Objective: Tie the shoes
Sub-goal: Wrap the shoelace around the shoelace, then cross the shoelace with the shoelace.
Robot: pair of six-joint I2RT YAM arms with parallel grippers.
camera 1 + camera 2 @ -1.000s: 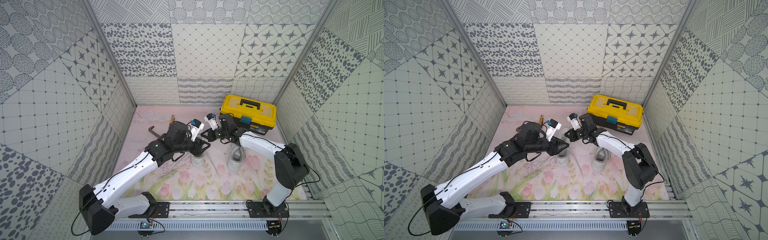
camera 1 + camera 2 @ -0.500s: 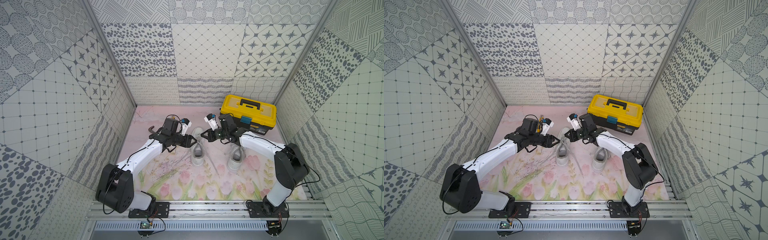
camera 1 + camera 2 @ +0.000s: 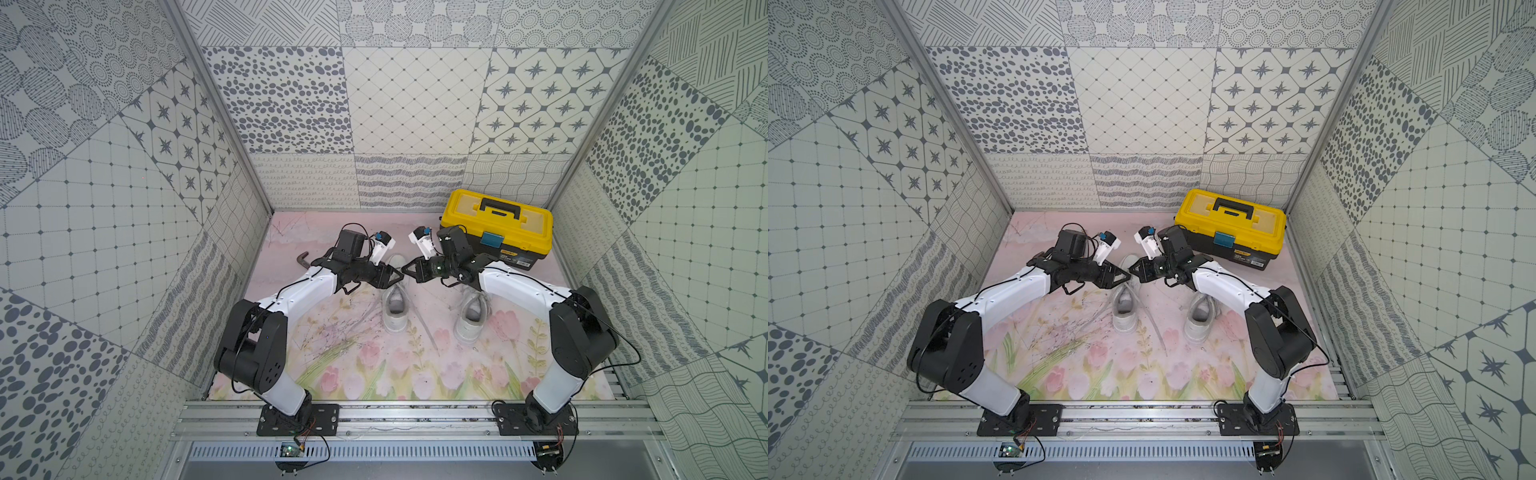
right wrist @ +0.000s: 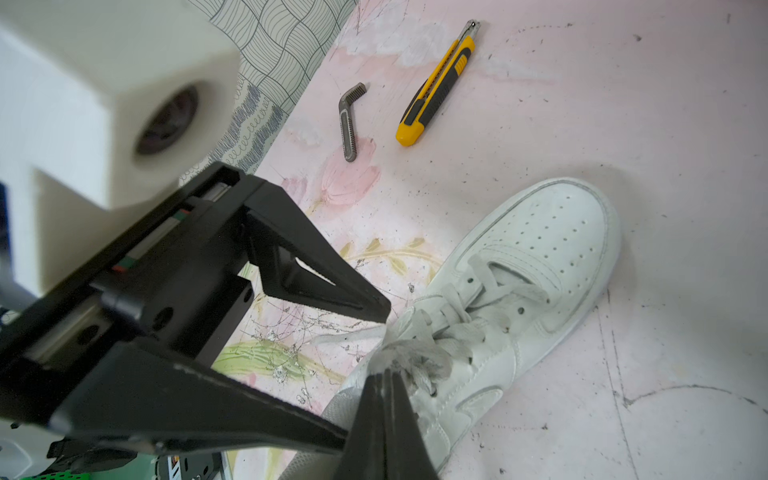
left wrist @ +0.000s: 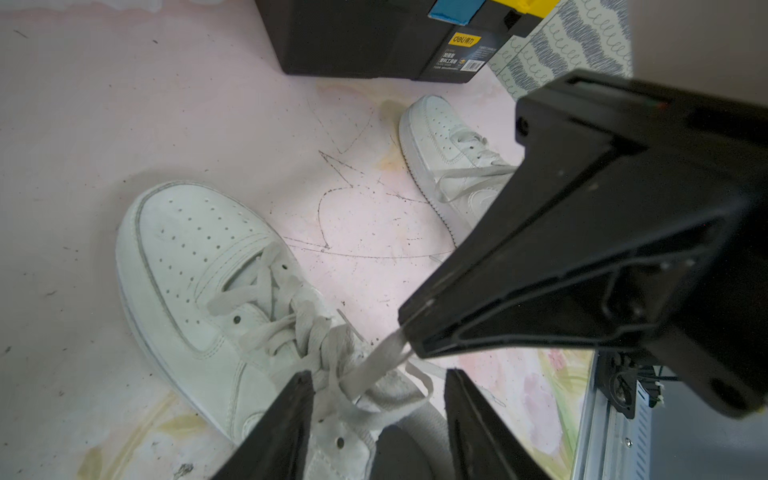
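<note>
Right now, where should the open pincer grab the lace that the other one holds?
The taut stretch of lace between the shoe and the shut right pincer. It stands clear of the shoe's upper, so the left pincer, open astride it, could probably close there, coming from the left arm's side.

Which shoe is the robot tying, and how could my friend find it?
Find the yellow toolbox at the back of the flowery mat. Of the two white sneakers in front of it, pick the middle sneaker, farther from it. Only its lace is pinched by the right gripper, with the left gripper open alongside; the other sneaker has no gripper on it.
</note>
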